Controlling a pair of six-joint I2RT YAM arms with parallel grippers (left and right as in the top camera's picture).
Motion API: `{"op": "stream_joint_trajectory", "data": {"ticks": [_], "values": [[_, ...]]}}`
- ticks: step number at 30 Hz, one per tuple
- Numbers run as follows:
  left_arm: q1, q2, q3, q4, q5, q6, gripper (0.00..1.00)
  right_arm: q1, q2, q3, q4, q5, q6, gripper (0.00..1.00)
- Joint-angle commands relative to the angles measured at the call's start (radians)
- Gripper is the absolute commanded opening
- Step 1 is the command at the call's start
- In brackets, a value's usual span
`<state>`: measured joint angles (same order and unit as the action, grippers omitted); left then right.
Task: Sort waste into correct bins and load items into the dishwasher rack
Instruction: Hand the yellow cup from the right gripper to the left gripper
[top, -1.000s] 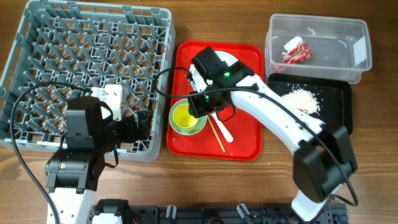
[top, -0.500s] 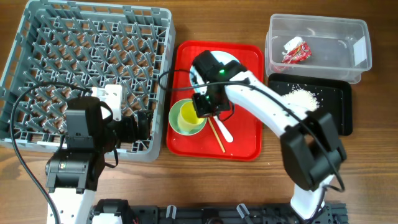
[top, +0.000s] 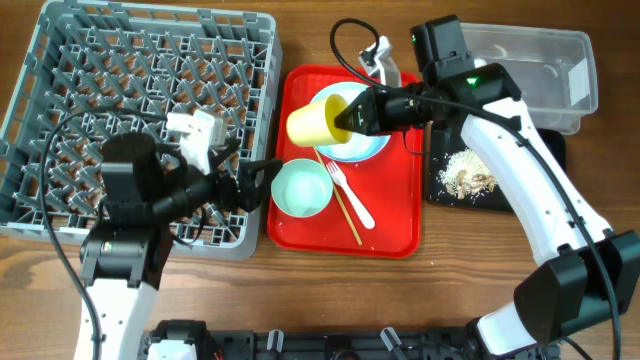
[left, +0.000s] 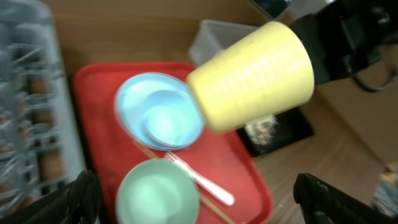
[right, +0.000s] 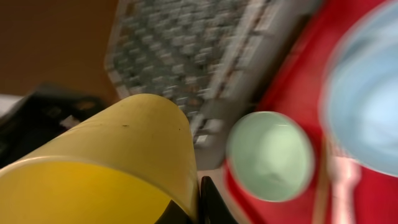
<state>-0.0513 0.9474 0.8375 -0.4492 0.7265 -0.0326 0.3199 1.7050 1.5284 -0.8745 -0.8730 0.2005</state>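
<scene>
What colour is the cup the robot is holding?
Yellow. The cup shows best in the left wrist view.

Light: was bright, even; soft shadows on worktop (top: 610, 170).
Overhead: stayed sharp thruout.
L wrist: motion-blurred; rack (left: 25, 93) smeared.
R wrist: blurred heavily; cup (right: 112, 155) too close, soft.

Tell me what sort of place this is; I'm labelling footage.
Likely a lab mock-up of dish clearing, not a real kitchen: grey pegged plastic dishwasher rack, red plastic serving tray, clear rectangular plastic tub.
</scene>
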Motion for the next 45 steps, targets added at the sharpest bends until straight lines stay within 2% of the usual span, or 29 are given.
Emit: {"op": "stream_joint_trajectory", "data": {"ticks": [1,5,15,29,36,43,45], "values": [[0.001,0.05,0.014,0.099,0.224,-0.039,1.0,0.002,0.006,0.008,0.003,-0.323,-0.07,0.04],[0.001,0.083,0.014,0.198,0.255,-0.138,1.0,0.002,0.006,0.008,0.003,-0.411,-0.069,0.04],[0.001,0.085,0.014,0.375,0.515,-0.137,0.99,0.005,0.006,0.008,0.003,-0.52,-0.066,0.04],[0.001,0.085,0.014,0.426,0.571,-0.137,0.9,0.044,0.006,0.008,0.002,-0.52,-0.04,0.05],[0.001,0.085,0.014,0.425,0.571,-0.137,0.78,0.06,0.006,0.008,0.003,-0.52,-0.017,0.05],[0.001,0.085,0.014,0.426,0.571,-0.137,0.75,0.068,0.006,0.008,0.002,-0.521,-0.013,0.05],[0.001,0.085,0.014,0.427,0.571,-0.137,0.7,0.068,0.006,0.008,0.002,-0.524,-0.013,0.05]]}}
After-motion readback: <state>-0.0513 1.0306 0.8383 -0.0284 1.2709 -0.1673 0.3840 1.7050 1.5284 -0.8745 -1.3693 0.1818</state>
